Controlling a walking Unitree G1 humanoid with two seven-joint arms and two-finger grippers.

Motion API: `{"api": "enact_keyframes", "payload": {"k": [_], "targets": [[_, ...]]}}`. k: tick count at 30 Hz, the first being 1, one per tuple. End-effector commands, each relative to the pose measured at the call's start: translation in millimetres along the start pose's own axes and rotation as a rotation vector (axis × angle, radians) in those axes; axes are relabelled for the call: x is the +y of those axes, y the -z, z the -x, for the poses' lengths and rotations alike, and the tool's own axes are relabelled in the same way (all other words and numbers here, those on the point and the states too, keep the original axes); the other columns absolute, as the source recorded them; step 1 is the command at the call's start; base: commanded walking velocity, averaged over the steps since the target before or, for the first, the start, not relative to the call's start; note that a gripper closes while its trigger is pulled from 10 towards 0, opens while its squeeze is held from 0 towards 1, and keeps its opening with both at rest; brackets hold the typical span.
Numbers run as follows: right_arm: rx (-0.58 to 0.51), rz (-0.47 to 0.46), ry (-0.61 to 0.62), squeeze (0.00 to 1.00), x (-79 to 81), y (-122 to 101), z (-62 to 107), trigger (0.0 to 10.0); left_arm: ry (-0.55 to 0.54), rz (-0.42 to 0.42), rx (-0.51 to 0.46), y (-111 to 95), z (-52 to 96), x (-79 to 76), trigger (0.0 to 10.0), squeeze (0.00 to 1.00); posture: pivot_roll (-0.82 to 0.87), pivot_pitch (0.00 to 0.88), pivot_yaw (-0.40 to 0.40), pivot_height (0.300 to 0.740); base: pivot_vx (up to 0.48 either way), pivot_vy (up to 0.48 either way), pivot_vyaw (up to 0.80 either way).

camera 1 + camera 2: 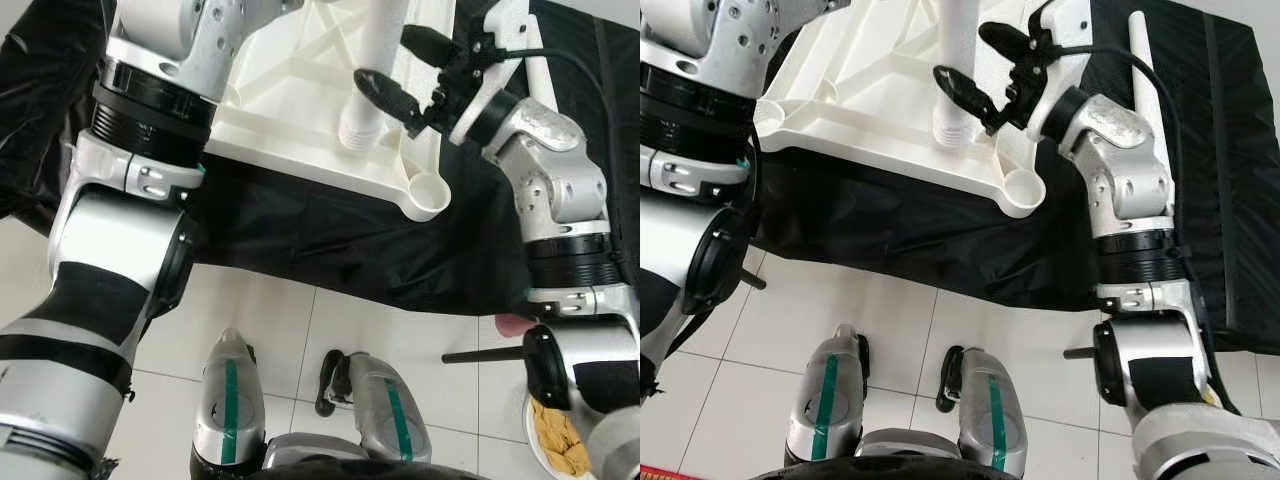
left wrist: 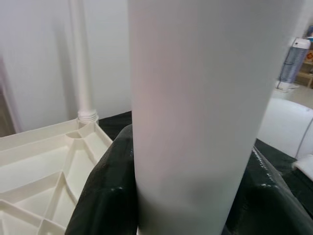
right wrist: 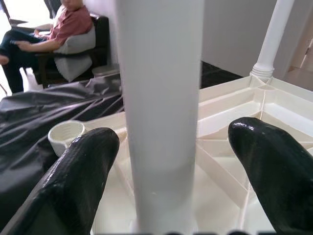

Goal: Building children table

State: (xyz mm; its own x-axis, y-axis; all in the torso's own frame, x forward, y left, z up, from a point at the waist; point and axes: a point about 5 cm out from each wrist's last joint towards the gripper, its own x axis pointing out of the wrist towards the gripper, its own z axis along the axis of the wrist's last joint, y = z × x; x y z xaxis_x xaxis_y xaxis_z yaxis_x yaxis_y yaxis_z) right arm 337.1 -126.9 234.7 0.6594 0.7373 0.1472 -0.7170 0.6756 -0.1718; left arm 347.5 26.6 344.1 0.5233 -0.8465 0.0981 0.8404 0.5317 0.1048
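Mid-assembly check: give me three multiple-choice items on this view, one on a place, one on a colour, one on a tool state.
1. The upturned tabletop lies on:
A. a black sheet
B. bare tiles
C. a chair

2. The leg between the right tool's fingers is:
A. blue
B. white
C. red

3. The right tool is:
A. shut on the leg
B. shut on a cup
C. open

Answers:
1 A: the tabletop rests on the black sheet.
2 B: the leg is plain white.
3 C: the right tool straddles the leg with a gap at each finger.
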Motion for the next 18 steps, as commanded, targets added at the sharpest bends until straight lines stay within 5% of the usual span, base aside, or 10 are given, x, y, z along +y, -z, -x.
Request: {"api": "enact_keyframes", "payload": {"k": [1, 9, 18], "targets": [[0.000, 0.010, 0.026, 0.00, 0.6, -2, -1.1, 10.0, -0.134, -0.024, -0.039, -14, -3.4, 4.4, 10.0, 0.00, 0.10, 0.049, -0.076, 0.740, 0.000, 0.000, 0.00], [-0.010, -0.017, 0.058, 0.00, 7.8, 2, -7.6, 10.0, -0.193, -0.037, -0.038, -17, -5.1, 5.6, 10.0, 0.00, 0.11, 0.047, -0.077, 0.740, 0.000, 0.000, 0.00], [-0.005, -0.048, 0.233, 0.00, 16.9, 19, -22.9, 10.0, -0.300, -0.159, -0.020, -22, -10.6, -2.0, 10.0, 0.00, 0.11, 0.036, -0.067, 0.740, 0.000, 0.000, 0.00]]}}
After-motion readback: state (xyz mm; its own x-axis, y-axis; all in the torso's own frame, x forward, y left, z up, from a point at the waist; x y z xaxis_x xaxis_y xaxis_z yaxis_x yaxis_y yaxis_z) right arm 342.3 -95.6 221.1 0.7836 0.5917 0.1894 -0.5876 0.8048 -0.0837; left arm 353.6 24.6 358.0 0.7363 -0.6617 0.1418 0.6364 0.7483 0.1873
